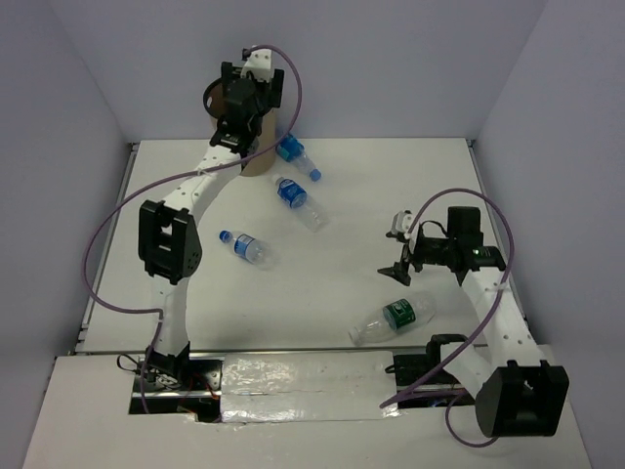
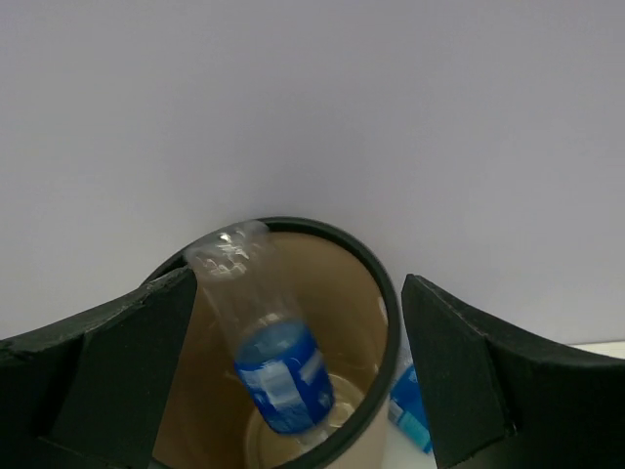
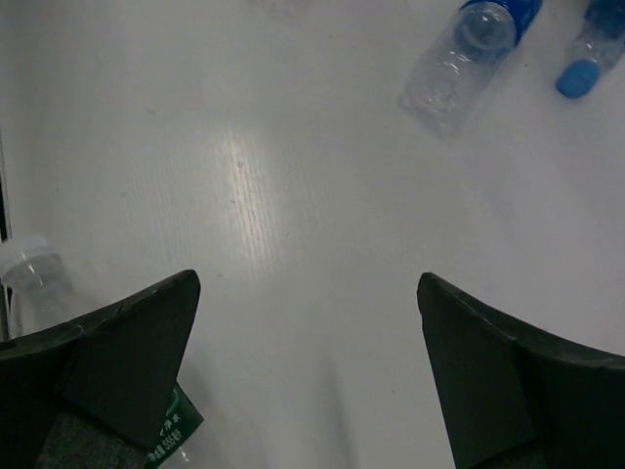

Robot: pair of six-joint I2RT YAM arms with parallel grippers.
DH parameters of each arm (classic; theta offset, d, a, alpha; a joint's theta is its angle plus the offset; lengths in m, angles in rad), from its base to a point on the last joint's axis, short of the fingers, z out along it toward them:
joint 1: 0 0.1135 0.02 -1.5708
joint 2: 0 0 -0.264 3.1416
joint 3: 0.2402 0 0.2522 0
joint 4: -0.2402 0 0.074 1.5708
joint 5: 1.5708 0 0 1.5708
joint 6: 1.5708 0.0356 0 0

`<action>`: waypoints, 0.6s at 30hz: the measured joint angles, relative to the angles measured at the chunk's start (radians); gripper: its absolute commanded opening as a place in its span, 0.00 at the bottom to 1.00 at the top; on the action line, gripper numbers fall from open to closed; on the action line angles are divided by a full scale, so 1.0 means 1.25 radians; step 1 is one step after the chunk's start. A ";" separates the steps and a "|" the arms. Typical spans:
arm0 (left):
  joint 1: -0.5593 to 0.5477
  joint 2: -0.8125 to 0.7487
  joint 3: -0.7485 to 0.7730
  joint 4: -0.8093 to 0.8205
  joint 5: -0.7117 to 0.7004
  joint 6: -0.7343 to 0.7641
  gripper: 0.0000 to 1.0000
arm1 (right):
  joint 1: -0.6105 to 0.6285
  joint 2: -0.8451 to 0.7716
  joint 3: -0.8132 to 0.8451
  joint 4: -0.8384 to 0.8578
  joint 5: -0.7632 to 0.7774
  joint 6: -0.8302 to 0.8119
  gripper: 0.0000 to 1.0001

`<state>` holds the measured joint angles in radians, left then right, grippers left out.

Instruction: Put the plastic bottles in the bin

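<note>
The tan bin (image 1: 262,156) with a black rim (image 2: 383,283) stands at the far left-centre of the table. My left gripper (image 1: 254,78) hangs open right over its mouth. In the left wrist view the gripper (image 2: 298,293) is empty, and a clear bottle with a blue label (image 2: 278,376) leans inside the bin below the fingers. Three blue-labelled bottles lie on the table: one beside the bin (image 1: 296,153), one (image 1: 296,200) and one (image 1: 246,247). A green-labelled bottle (image 1: 395,318) lies at the near right. My right gripper (image 1: 395,246) is open and empty above the table (image 3: 309,283).
The right wrist view shows the green label (image 3: 174,432) and clear cap end (image 3: 29,266) of the near bottle at its lower left, and two bottles (image 3: 469,49) at the top right. White walls close in the table. A purple cable loops off each arm.
</note>
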<state>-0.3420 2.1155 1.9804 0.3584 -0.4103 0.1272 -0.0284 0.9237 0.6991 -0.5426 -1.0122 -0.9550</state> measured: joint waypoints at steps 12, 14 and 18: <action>-0.023 -0.356 -0.057 -0.295 0.298 -0.340 1.00 | 0.267 0.075 0.110 -0.424 0.210 -0.473 1.00; -0.024 -0.412 -0.092 -0.311 0.349 -0.409 0.99 | 0.292 0.056 0.110 -0.459 0.236 -0.470 1.00; -0.024 -0.506 -0.233 -0.307 0.407 -0.497 1.00 | 0.354 -0.012 0.078 -0.475 0.280 -0.408 1.00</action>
<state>-0.3717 1.4830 1.6886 -0.0254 0.0986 -0.4934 0.4141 0.9089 0.7967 -1.1370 -0.6621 -1.4647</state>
